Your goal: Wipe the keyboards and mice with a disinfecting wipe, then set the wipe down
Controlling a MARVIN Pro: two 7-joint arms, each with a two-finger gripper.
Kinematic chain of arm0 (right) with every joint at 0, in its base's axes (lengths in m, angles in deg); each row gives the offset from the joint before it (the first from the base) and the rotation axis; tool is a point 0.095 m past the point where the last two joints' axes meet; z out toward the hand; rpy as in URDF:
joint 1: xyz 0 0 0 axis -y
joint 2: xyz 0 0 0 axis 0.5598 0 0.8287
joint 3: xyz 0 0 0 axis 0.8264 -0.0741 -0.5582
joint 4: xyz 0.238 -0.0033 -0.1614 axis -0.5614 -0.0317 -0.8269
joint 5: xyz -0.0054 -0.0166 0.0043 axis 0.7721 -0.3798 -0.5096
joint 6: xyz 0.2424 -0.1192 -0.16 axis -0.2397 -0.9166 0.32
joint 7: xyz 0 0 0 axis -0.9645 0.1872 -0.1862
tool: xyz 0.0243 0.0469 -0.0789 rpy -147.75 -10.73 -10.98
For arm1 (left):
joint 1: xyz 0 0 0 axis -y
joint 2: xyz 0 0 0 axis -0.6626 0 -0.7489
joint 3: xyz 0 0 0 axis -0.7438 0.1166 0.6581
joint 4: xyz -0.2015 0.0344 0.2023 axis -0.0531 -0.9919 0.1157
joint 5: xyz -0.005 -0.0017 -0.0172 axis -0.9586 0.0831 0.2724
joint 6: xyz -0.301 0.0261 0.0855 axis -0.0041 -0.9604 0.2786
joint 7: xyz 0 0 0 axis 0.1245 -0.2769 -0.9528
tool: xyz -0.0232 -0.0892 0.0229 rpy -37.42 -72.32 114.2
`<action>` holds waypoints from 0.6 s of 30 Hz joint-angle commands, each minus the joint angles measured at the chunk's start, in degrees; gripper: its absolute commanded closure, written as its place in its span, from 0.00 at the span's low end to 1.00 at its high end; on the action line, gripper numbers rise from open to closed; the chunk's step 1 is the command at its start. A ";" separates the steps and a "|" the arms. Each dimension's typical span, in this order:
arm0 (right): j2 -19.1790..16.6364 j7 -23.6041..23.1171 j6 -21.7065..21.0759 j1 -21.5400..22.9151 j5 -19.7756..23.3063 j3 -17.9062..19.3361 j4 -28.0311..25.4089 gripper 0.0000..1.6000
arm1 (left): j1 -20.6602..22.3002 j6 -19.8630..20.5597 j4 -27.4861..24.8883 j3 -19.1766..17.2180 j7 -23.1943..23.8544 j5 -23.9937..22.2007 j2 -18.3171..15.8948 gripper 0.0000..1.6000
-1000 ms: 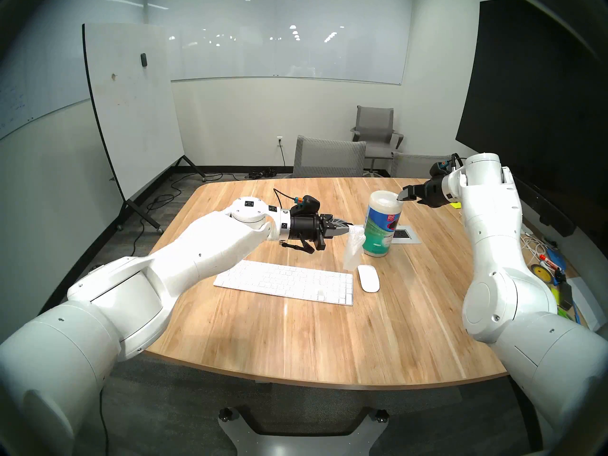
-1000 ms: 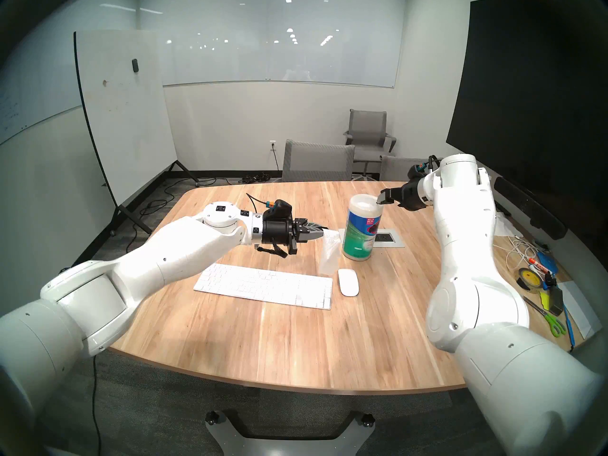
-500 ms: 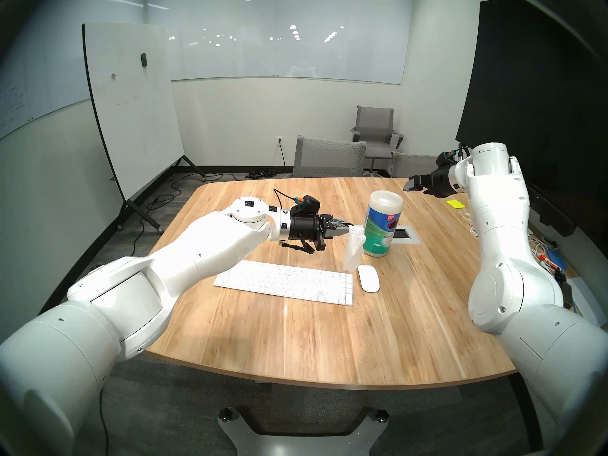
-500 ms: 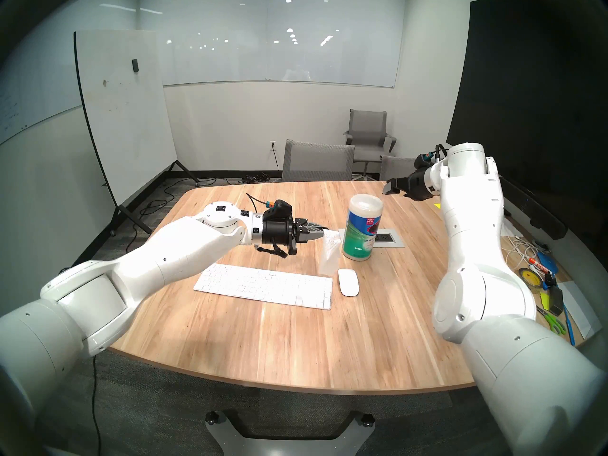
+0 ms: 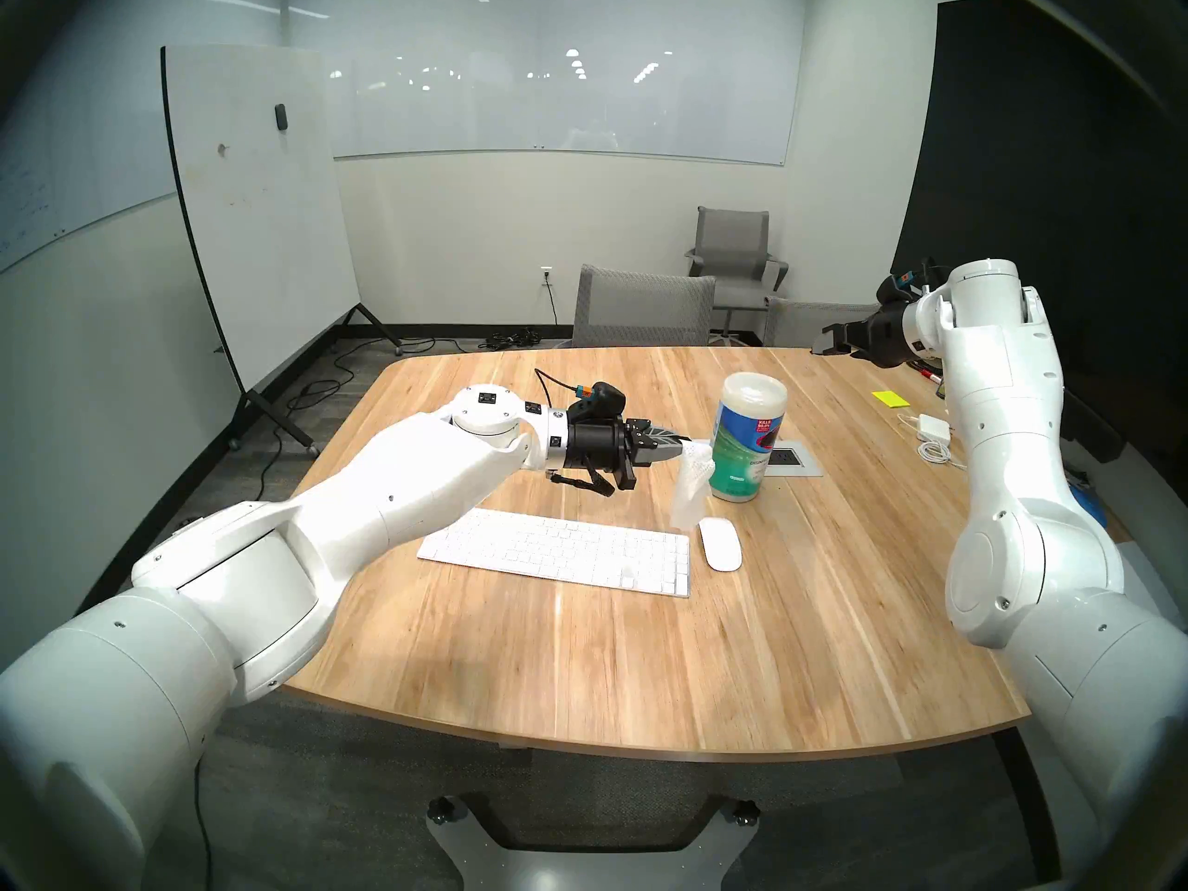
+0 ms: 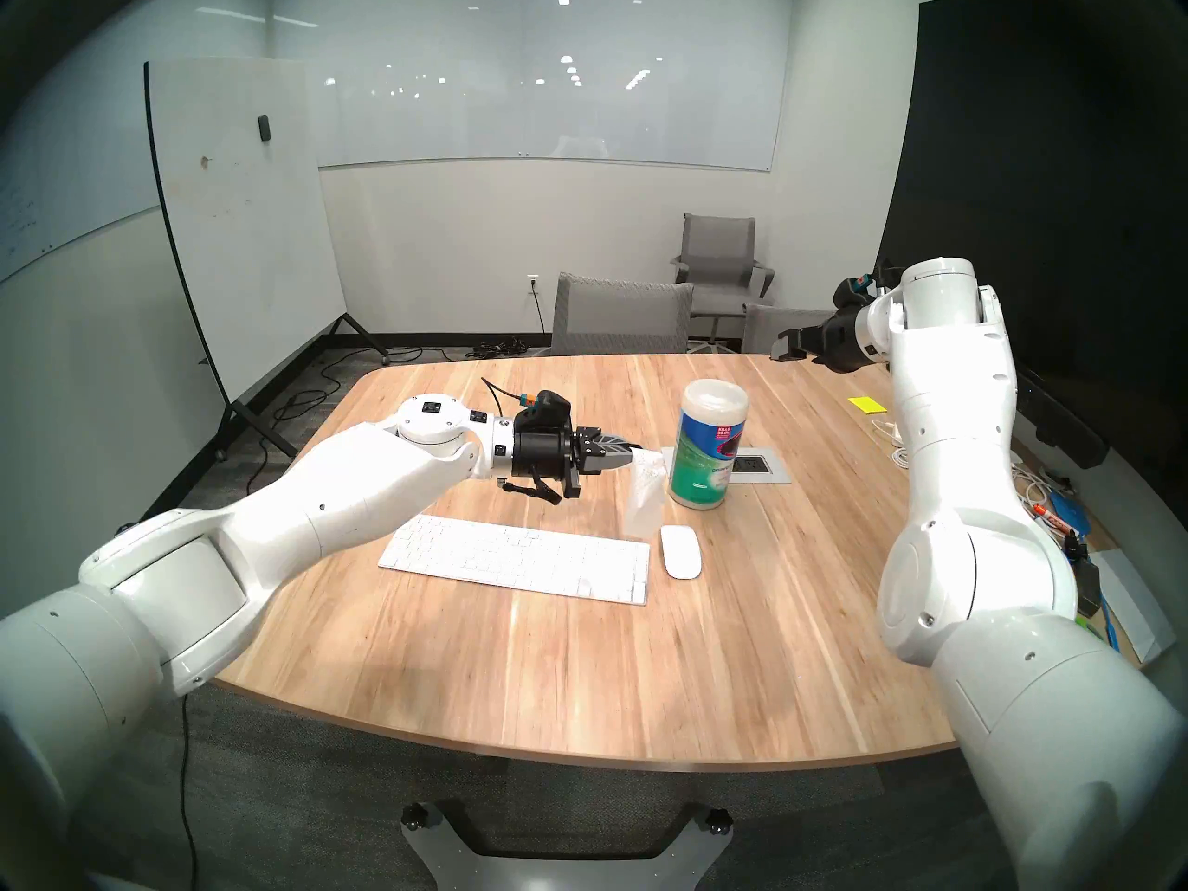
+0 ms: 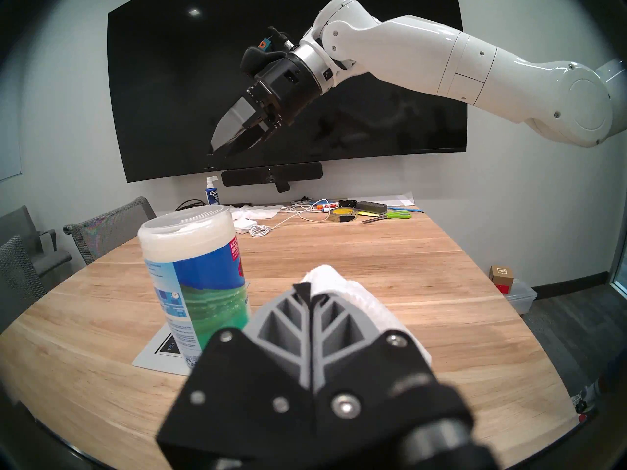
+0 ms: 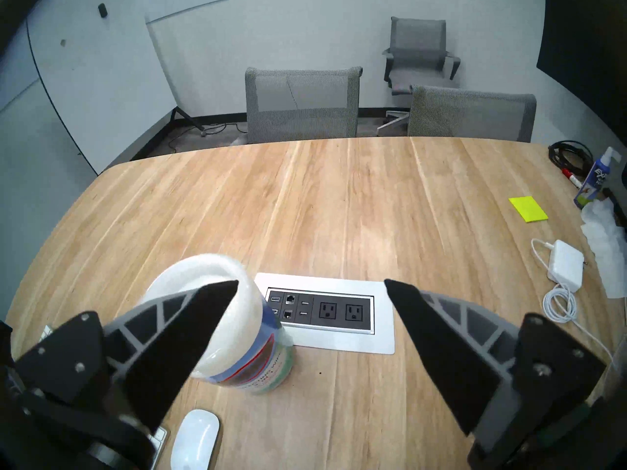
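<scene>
Just below and toward the robot from the left hand, the slim white full-width keyboard and the glossy white oval mouse lie on the wooden counter, apparently unwiped. The left hand is closed on the thin quilted white disinfecting wipe, which hangs beside the green-and-blue-labelled wipe canister. The step in hand appears to be raising the right hand away from the canister while the left holds the wipe still. The right hand stands wide, empty, well apart.
</scene>
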 commanded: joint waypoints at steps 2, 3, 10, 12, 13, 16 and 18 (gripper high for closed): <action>-5.34 -6.06 1.40 -1.28 5.60 -2.77 -4.89 0.00 | 1.09 -0.11 -0.53 -0.63 -0.03 -0.29 0.29 1.00; -6.01 -6.28 1.57 -1.68 6.37 -3.29 -5.27 0.00 | 1.09 -0.11 -0.52 -0.63 -0.02 -0.29 0.29 1.00; -10.70 -7.74 4.72 -4.34 10.54 -6.51 -6.35 0.00 | 1.09 -0.13 -0.50 -0.63 -0.01 -0.28 0.30 1.00; -11.99 -8.42 5.80 -4.95 11.60 -7.49 -6.61 0.00 | 1.09 -0.13 -0.50 -0.63 0.00 -0.28 0.30 1.00; -12.49 -8.64 6.25 -5.13 11.96 -7.68 -6.81 0.00 | 1.09 -0.14 -0.49 -0.62 0.00 -0.28 0.30 1.00; -14.52 -10.14 7.85 -5.73 13.47 -8.95 -7.48 0.00 | 1.09 -0.15 -0.49 -0.62 0.01 -0.27 0.30 1.00; -15.64 -11.10 8.91 -5.88 14.28 -9.58 -7.74 0.00 | 1.08 -0.15 -0.48 -0.62 0.01 -0.27 0.31 1.00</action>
